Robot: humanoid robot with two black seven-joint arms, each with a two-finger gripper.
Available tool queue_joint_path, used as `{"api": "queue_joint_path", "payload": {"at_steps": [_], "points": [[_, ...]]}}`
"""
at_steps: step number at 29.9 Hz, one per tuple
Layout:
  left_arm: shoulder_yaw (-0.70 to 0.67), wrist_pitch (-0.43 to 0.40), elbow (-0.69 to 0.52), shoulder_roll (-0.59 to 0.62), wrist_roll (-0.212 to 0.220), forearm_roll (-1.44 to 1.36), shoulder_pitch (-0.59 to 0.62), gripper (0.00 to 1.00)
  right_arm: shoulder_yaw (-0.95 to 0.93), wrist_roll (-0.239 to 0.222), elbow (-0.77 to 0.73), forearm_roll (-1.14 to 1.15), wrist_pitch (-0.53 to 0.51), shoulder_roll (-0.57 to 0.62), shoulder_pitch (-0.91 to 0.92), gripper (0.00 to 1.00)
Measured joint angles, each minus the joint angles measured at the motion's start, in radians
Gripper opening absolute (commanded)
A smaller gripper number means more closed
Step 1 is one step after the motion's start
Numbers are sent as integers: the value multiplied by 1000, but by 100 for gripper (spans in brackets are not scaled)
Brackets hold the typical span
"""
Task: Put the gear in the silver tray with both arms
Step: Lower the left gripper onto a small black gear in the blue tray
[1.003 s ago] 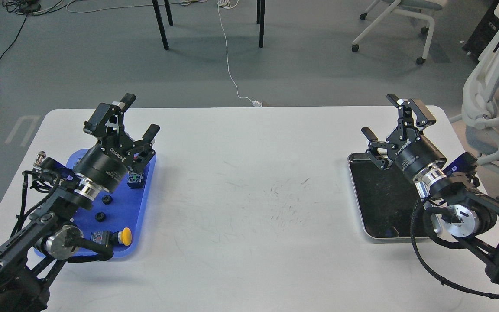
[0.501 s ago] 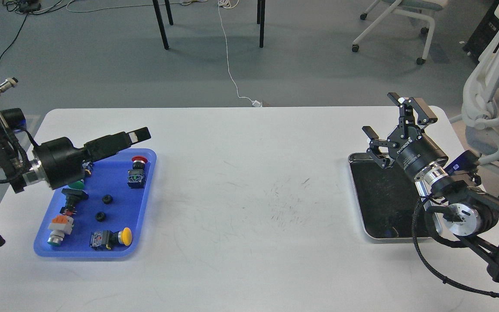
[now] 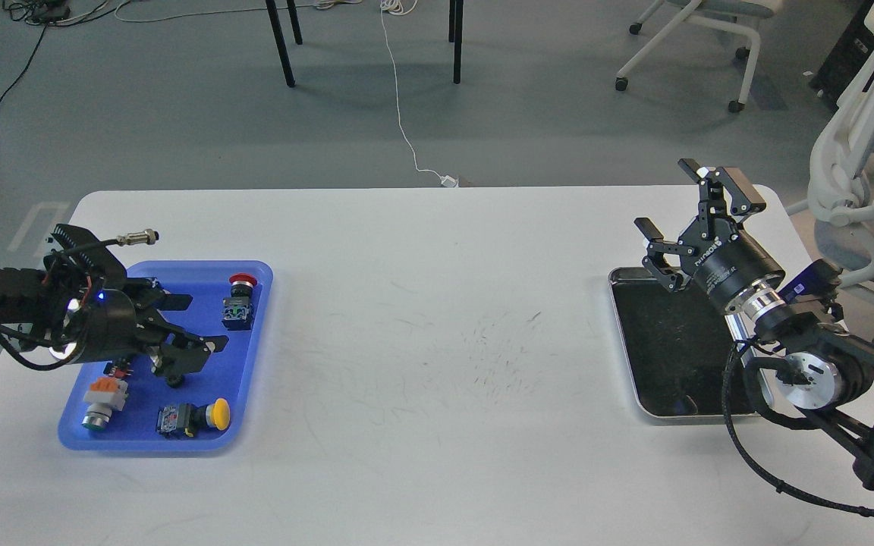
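Observation:
My left gripper [image 3: 188, 327] is open and lies low over the blue tray [image 3: 249, 364], its fingers pointing right. A small black gear [image 3: 174, 377] shows partly, right under the lower finger. I cannot tell whether they touch. The silver tray [image 3: 664, 356] lies at the right of the table, and its dark bottom is bare. My right gripper [image 3: 689, 212] is open and empty. It is held above the silver tray's far end, fingers pointing up and away.
The blue tray also holds a red push-button switch [image 3: 240, 303], a yellow-capped one [image 3: 209, 415] and an orange-and-white one [image 3: 101, 397]. White office chairs [image 3: 854, 174] stand off the table's right side. The white table [image 3: 437, 341] has scuff marks in the middle.
My left arm has swung round and down. Its gripper now lies low above the blue tray, over the spot where two small black gears lay. The right arm has barely moved.

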State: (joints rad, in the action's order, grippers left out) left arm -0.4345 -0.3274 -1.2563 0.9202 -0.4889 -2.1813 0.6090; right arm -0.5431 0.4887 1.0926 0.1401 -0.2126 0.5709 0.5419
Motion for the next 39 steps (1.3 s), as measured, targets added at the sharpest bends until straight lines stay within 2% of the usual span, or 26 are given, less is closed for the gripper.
{"api": "queue_joint_path", "payload": {"at_steps": [8, 20, 31, 35, 39], "points": [[22, 30, 141, -63, 0, 0, 4, 72, -1, 0, 2, 0, 0, 1, -2, 99], [40, 44, 236, -97, 0, -1, 9, 62, -4, 0, 5, 0, 0, 2, -7, 99], [60, 52, 244, -95, 0, 0, 6, 32, -11, 0, 6, -1, -2, 3, -8, 99], [61, 53, 246, -95, 0, 0, 3, 16, -11, 0, 6, -1, -2, 3, -9, 99], [61, 54, 251, -95, 0, 0, 2, 12, -12, 0, 6, -1, -2, 3, -9, 99]]}}
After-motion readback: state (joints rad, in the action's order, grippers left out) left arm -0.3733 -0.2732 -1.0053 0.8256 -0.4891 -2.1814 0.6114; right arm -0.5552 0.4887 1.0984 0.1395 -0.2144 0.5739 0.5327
